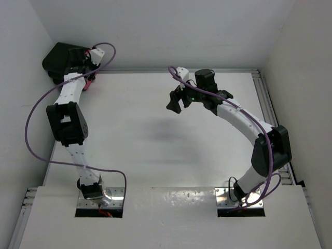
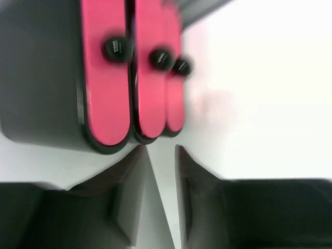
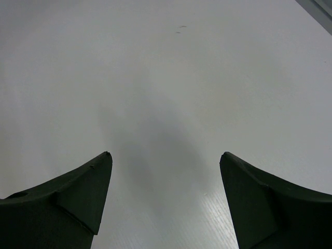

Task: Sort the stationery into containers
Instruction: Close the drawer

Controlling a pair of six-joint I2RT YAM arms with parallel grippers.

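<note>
Facing the pink drawers (image 2: 106, 78) just ahead, the left gripper (image 2: 160, 150) — narrowly parted, empty — seems at the drawer-opening step, needing a black knob (image 2: 116, 47) centred between its fingers; the right gripper (image 3: 165, 154) gapes empty, no stationery visible.

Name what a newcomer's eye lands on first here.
The bright pink drawers with black knobs, set in a glossy black cabinet, take up the upper left of the left wrist view just beyond the left gripper. From above, the right gripper hangs wide open over the white table.
</note>
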